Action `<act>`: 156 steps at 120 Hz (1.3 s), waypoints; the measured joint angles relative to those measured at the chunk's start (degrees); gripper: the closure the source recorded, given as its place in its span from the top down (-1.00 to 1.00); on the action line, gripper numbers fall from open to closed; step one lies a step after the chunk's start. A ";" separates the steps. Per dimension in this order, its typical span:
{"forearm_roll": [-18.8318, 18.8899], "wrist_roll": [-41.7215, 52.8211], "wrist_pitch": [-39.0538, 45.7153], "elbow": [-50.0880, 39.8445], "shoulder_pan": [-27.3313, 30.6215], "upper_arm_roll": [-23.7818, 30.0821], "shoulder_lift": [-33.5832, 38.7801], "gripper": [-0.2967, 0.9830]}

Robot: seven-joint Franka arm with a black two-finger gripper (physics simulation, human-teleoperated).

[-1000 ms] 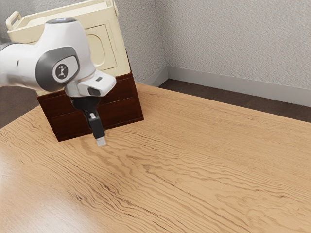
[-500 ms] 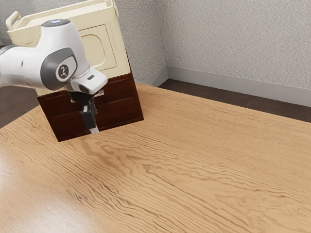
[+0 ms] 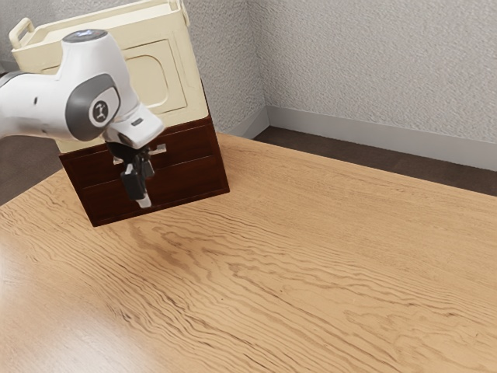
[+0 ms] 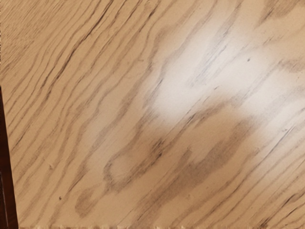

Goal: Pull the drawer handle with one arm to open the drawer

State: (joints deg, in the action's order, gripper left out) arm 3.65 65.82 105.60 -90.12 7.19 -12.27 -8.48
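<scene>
In the exterior view my gripper (image 3: 144, 199) points down in front of the dark brown drawer cabinet (image 3: 190, 177), its tip low against the lower drawer front. Whether it is open or shut cannot be made out. A silver handle (image 3: 159, 149) crosses the upper drawer front (image 3: 186, 148); the hand covers its middle, and both ends show. The upper drawer looks flush with the cabinet. Any contact between gripper and handle is unclear. In the wrist view a strip of the dark cabinet (image 4: 6, 200) runs along one edge, beside the wooden tabletop (image 4: 143, 119).
A cream-coloured box (image 3: 175, 78) with raised handles sits on top of the cabinet. The wood-grained table (image 3: 311, 264) extends in front of it and toward the exterior view's right. Behind stand grey walls (image 3: 373, 70).
My hand has moved back toward the cabinet and slightly to the exterior view's left, and it has turned. The silver handle, hidden at first, has come into sight. The cabinet has not moved.
</scene>
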 joint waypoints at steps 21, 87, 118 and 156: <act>0.12 2.08 0.32 0.01 0.34 -1.50 -0.21 0.54; 0.35 5.01 8.92 4.08 3.23 -1.41 -4.23 0.54; 0.50 5.41 11.22 5.87 3.64 -1.52 -6.64 0.54; 0.64 4.90 13.08 7.24 4.27 -1.53 -8.66 0.54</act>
State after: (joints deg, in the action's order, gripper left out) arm 4.29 70.72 118.67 -82.88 11.45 -13.80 -17.15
